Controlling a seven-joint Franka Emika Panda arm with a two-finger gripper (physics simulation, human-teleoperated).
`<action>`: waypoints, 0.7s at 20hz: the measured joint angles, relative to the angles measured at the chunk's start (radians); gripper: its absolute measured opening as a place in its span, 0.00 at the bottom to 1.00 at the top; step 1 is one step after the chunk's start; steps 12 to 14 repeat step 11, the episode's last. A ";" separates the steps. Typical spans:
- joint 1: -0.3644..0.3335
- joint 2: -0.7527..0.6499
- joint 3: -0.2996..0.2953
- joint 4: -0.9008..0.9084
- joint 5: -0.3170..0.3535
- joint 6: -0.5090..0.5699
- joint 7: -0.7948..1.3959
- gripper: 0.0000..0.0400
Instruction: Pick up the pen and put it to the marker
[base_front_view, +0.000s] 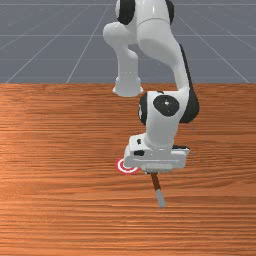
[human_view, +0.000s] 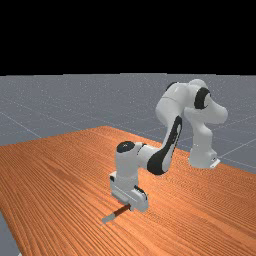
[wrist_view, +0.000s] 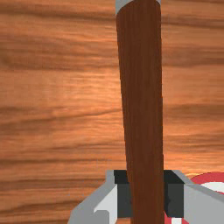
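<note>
1. Gripping the pen (base_front_view: 156, 184) from both sides, the gripper (wrist_view: 148, 197) has its dark pads (wrist_view: 124, 199) against the shaft, parted only by its thickness.
2. From between the pads the pen runs outward, its long axis crossing the line that joins them. In the front view it points away from the arm's base (base_front_view: 127, 85), leaning slightly to that view's right; in the far view it reaches to the left. Whether it is clear of the table (base_front_view: 60, 210) I cannot tell.
3. The shaft is dark brown, straight and slim, with a plain grey end (base_front_view: 160, 199) farthest from the hold.
4. Just beside the gripper, on the front view's left, lies the red-and-white ringed marker (base_front_view: 123, 168), partly hidden by the hand. The next move, I judge, is a short carry that way; held near one end, the pen could swing or tip.
</note>
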 joint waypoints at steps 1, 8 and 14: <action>0.001 -0.025 -0.009 -0.045 -0.006 0.013 -0.002 0.23; -0.016 -0.129 -0.052 -0.262 -0.035 0.134 -0.040 0.22; -0.011 -0.145 -0.051 -0.302 -0.038 0.169 -0.045 0.53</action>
